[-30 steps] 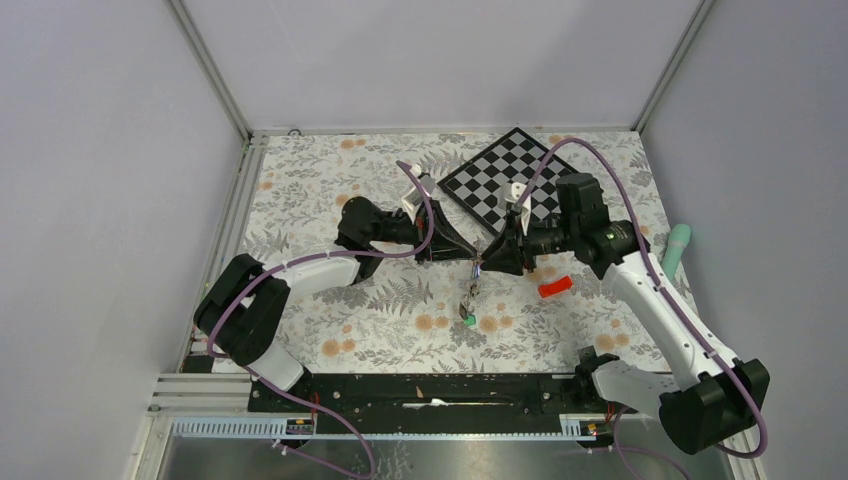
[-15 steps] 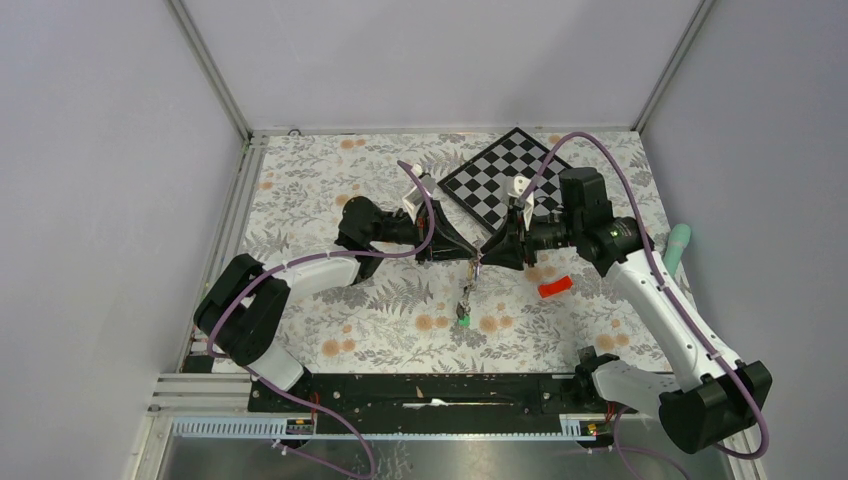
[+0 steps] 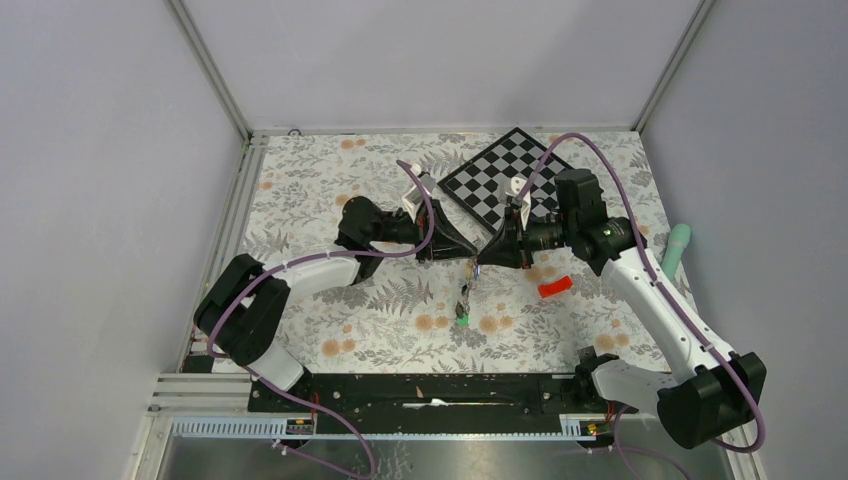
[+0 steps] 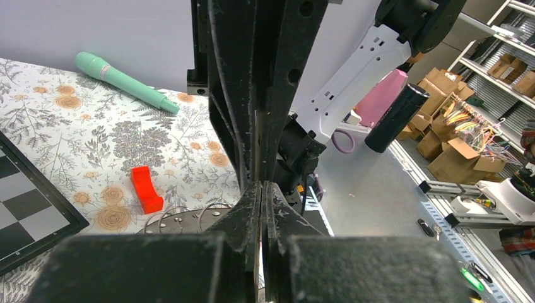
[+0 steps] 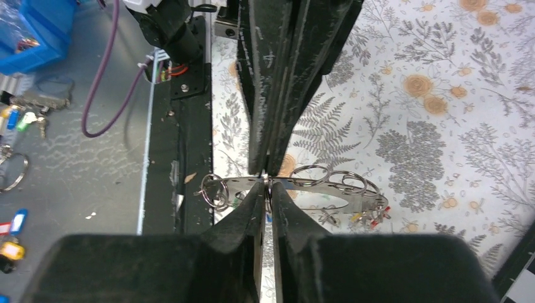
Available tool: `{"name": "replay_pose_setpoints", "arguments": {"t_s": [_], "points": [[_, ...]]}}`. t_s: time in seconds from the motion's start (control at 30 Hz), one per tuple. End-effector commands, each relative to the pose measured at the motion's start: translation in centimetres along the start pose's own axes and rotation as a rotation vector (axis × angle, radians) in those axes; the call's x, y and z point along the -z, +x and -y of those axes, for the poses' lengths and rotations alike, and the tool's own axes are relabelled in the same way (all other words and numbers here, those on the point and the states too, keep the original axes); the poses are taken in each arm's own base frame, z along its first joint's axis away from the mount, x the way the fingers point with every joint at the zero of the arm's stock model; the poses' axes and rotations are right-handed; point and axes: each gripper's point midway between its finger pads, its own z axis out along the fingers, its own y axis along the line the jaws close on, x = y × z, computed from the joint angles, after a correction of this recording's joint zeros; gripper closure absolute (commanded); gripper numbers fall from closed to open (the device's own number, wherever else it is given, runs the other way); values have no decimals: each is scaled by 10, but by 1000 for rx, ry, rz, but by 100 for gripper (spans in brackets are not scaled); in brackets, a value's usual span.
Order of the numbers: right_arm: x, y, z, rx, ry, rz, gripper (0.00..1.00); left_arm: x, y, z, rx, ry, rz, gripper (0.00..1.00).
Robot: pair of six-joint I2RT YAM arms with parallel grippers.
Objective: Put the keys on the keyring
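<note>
Keyring (image 5: 328, 194) is held above table centre, pinched from both sides: left gripper (image 4: 260, 187) clamped fully shut on it, right gripper (image 5: 268, 189) with jaws narrow, closed on its edge. Keys (image 3: 464, 305) are hung below, green tag lowest. Red block (image 3: 555, 287) is seen just right, chequered board (image 3: 500, 180) beyond, teal cylinder (image 3: 678, 250) at the right edge.

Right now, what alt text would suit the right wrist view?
The right gripper and the left gripper meet tip to tip, both pinching a shiny silver flat metal keyring strung with small wire loops, above a floral tablecloth; small keys with coloured tags hang from it.
</note>
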Motion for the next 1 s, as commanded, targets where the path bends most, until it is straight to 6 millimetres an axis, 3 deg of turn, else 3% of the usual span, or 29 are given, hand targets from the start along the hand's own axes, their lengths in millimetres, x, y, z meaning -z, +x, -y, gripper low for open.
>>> {"name": "replay_pose_setpoints", "arguments": {"t_s": [0.0, 0.07, 0.17, 0.33, 0.53, 0.8, 0.97], "points": [[0, -10, -3, 16, -27, 35, 94, -3, -21, 10, -87, 15, 48, 100], [1, -10, -2, 27, -13, 29, 100, -2, -21, 10, -91, 15, 49, 100], [7, -12, 3, 64, 32, -5, 100, 1, -22, 9, -129, 17, 32, 100], [19, -7, 14, 123, 156, -159, 100, 4, -13, -4, -258, -11, -102, 75], [24, 1, 19, 141, 195, -329, 100, 4, -19, -36, -353, -117, -272, 67], [33, -8, 23, 171, 223, -413, 100, -2, -10, -35, -307, -47, -278, 59], [37, -5, 22, 158, 218, -454, 100, -11, -14, -28, -235, 18, -235, 54]]}}
